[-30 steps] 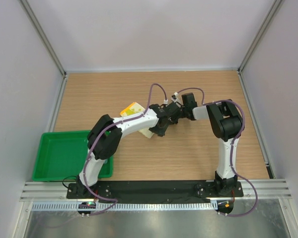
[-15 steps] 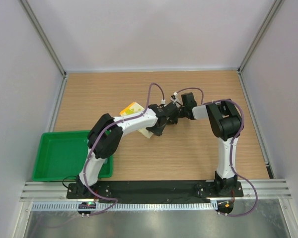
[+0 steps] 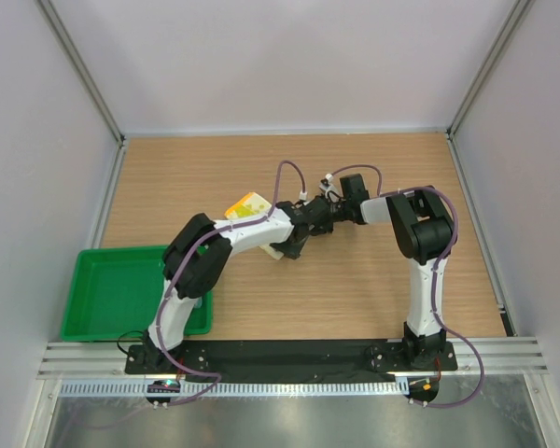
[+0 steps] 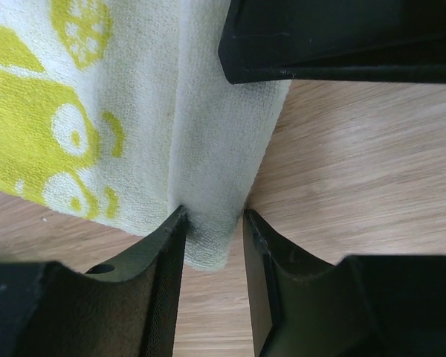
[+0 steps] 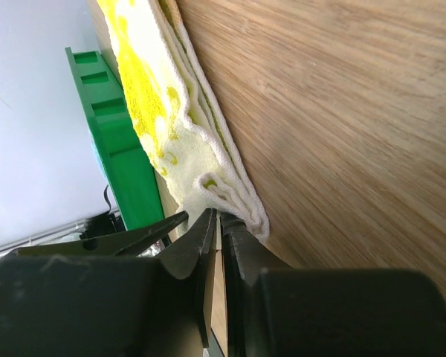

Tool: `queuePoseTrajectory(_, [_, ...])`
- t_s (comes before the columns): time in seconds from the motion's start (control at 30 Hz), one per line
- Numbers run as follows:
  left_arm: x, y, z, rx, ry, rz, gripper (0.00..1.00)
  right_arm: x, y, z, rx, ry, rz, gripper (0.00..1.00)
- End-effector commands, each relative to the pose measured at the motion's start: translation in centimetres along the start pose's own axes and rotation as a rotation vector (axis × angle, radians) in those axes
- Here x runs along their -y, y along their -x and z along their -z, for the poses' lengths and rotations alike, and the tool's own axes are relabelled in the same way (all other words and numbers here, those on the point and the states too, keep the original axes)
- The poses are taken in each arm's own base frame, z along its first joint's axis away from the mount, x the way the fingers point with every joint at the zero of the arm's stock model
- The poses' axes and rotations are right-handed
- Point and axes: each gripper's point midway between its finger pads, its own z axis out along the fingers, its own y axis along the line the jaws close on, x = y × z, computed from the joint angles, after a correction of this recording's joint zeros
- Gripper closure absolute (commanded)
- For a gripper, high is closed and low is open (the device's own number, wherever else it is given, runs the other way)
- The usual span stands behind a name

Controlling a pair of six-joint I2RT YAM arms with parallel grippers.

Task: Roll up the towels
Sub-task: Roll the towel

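Towel (image 4: pixel 119 111), cream with yellow-green print, lies flat on the table (image 3: pixel 373 280) a little left of centre; in the top view most of it is hidden under the left forearm, and what shows suggests a long axis slanting from far left to near right; no second towel is visible in any view.

Left gripper (image 4: pixel 214 232) sits at the towel's near edge; a raised fold of cloth runs straight away from the fingers, and the fingers (image 4: pixel 167 253) are closing on its sides, so the fold is judged to be not yet held.

Right gripper (image 5: pixel 218 223) meets the same towel from the right; its fingers are almost together at the corner, where the stacked hems reach the tips; a pinch on that corner is judged likely, though the contact itself is partly hidden.

Both grippers are at the cloth, neither nearer; the coming roll turns on the fold lying in line with the left fingers, the body of the towel stretching beyond them.

Left arm reaches far and right from its base; right arm rises, then bends sharply left, wrist low; tray (image 3: pixel 121 250) stands well apart at near left.
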Motion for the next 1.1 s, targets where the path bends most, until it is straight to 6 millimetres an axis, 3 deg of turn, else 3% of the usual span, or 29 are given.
queuePoseTrajectory(0.0, [-0.3, -2.8, -1.7, -0.075, 0.007, -0.013, 0.63, 3.8, -0.8, -0.9, -0.002, -0.123, -0.041, 0.85])
queuePoseTrajectory(0.13, [-0.4, -3.3, -2.2, -0.088, 0.018, -0.020, 0.69, 3.7, -0.7, -1.0, -0.006, -0.118, -0.041, 0.85])
queuePoseTrajectory(0.17, [-0.5, -3.4, -2.3, -0.088, 0.023, -0.023, 0.77, 3.7, -0.7, -1.0, -0.007, -0.116, -0.040, 0.85])
queuePoseTrajectory(0.23, [-1.1, -3.4, -2.5, -0.082, 0.047, -0.014, 0.81, 3.7, -0.7, -0.9, -0.007, -0.120, -0.043, 0.85])
queuePoseTrajectory(0.43, [-1.4, -3.1, -2.3, -0.089, 0.016, 0.029, 0.89, 4.2, 0.3, 0.8, 0.047, -0.287, -0.056, 0.85])
queuePoseTrajectory(0.57, [-0.1, -2.8, -1.6, -0.095, -0.061, 0.043, 0.90, 3.6, 1.0, 4.1, 0.095, -0.419, -0.048, 0.80])
queuePoseTrajectory(0.63, [0.7, -2.5, -1.0, -0.095, -0.112, 0.059, 0.91, 4.1, 2.6, 6.9, 0.183, -0.542, -0.047, 0.75])
queuePoseTrajectory(0.73, [2.3, -2.2, 0.4, -0.103, -0.212, 0.088, 0.92, 4.9, 2.9, 11.1, 0.240, -0.707, -0.071, 0.71])
queuePoseTrajectory(0.83, [3.3, -2.0, 1.3, -0.118, -0.277, 0.103, 0.92, 4.5, 3.3, 13.8, 0.295, -0.783, -0.055, 0.68])
queuePoseTrajectory(0.9, [3.9, -1.8, 2.1, -0.120, -0.316, 0.114, 0.92, 4.0, 2.8, 14.7, 0.305, -0.785, -0.058, 0.67])
queuePoseTrajectory(1.07, [6.1, -0.9, 4.1, -0.129, -0.467, 0.142, 0.92, 0.0, 0.8, 14.1, 0.319, -0.602, -0.036, 0.56])
